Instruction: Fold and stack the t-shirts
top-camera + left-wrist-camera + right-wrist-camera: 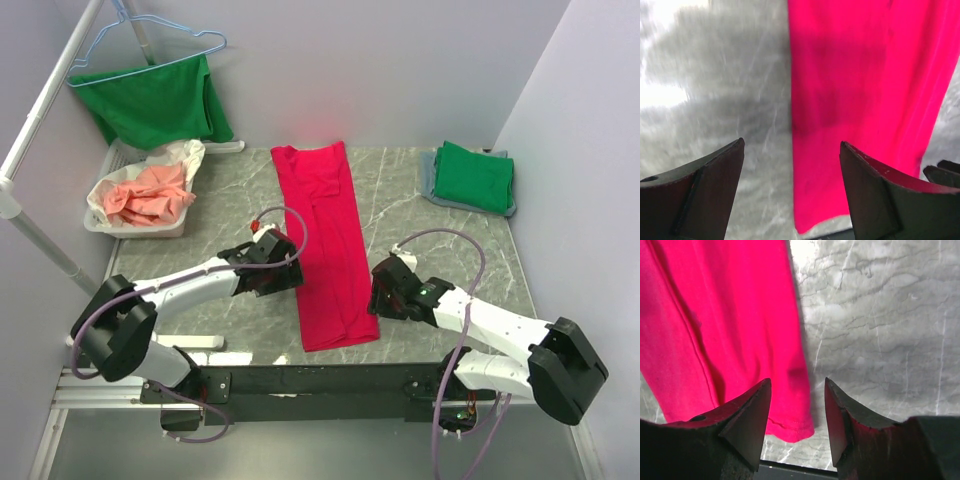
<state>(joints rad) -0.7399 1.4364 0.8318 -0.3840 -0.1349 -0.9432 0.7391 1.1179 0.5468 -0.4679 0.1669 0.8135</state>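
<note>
A crimson-red t-shirt lies on the marbled table, folded lengthwise into a long narrow strip running from back to front. My left gripper hovers at the strip's left edge, jaws open wide. In the left wrist view that gripper straddles the edge of the red t-shirt. My right gripper stands at the strip's right edge near the front. The right wrist view shows it open over the hem corner of the red t-shirt. A folded green t-shirt rests on a folded grey one at the back right.
A white basket holding salmon-pink cloth sits at the back left. Above it a green garment hangs from a blue hanger on a white rail. The table's black front edge runs just beyond the hem.
</note>
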